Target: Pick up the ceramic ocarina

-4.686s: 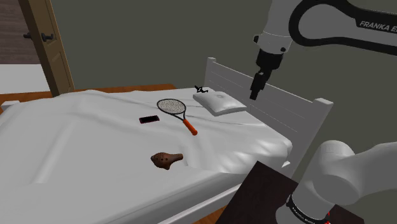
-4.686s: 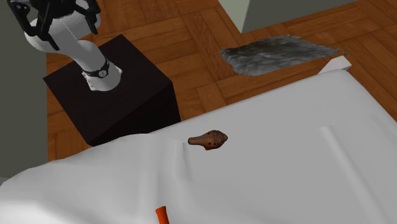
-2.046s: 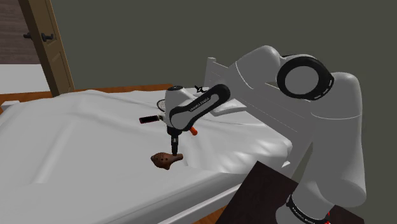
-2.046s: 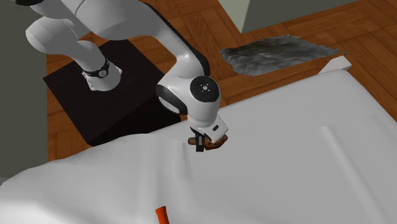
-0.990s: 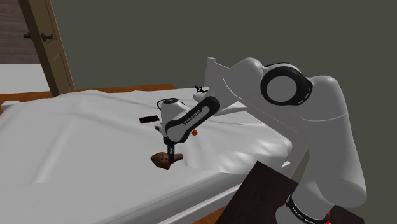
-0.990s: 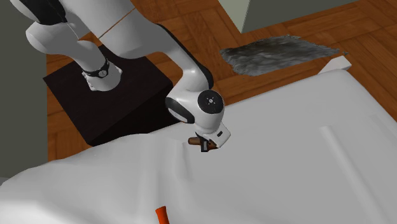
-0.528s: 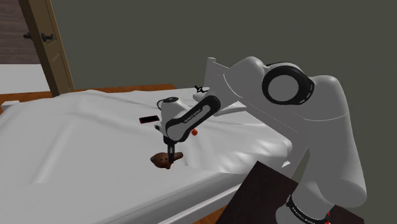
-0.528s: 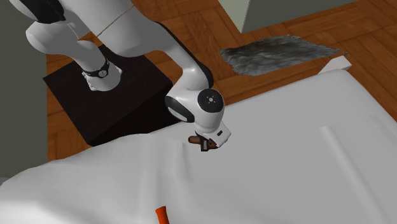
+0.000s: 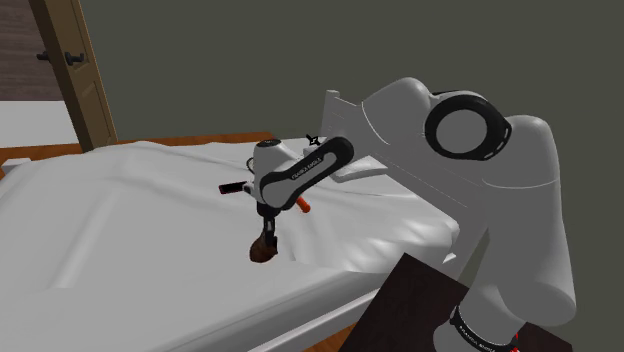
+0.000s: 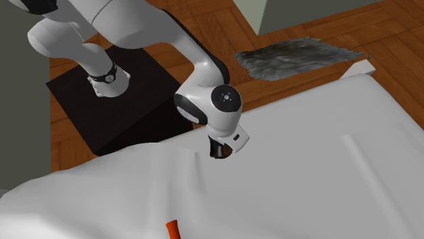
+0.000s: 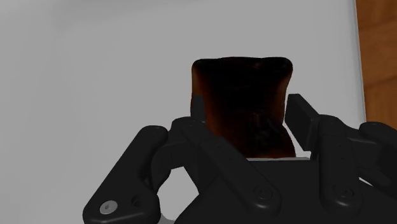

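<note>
Item: brown ocarina, dark and glossy, pinched between the two black fingers of the gripper, which points down from the white arm over the near part of the bed. The wrist view has the ocarina standing up past the fingertips, clasped on both sides, with the white sheet behind it. It hangs at or just above the sheet; contact cannot be told. In the second exterior view the gripper sits under the round wrist joint, with a sliver of brown beside it. Surroundings: white bed sheet, rumpled; orange racket handle beyond the arm; flat black object beside it; white headboard; wooden door at the shoulder view's left; dark stand; grey shaggy rug on the wood floor.
</note>
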Robot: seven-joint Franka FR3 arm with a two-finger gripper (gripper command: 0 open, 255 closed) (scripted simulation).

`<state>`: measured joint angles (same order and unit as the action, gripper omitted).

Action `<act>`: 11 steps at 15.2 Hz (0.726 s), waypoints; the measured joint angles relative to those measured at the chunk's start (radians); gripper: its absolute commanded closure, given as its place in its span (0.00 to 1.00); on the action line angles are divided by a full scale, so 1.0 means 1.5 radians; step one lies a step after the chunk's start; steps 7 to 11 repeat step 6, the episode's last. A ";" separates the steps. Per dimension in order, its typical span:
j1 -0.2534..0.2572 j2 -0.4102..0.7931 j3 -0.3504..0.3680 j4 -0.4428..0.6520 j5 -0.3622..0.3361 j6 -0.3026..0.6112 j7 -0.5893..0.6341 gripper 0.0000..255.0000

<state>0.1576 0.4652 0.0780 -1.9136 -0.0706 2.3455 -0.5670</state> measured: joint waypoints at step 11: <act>-0.002 -0.033 0.002 0.005 0.004 -0.038 -0.003 1.00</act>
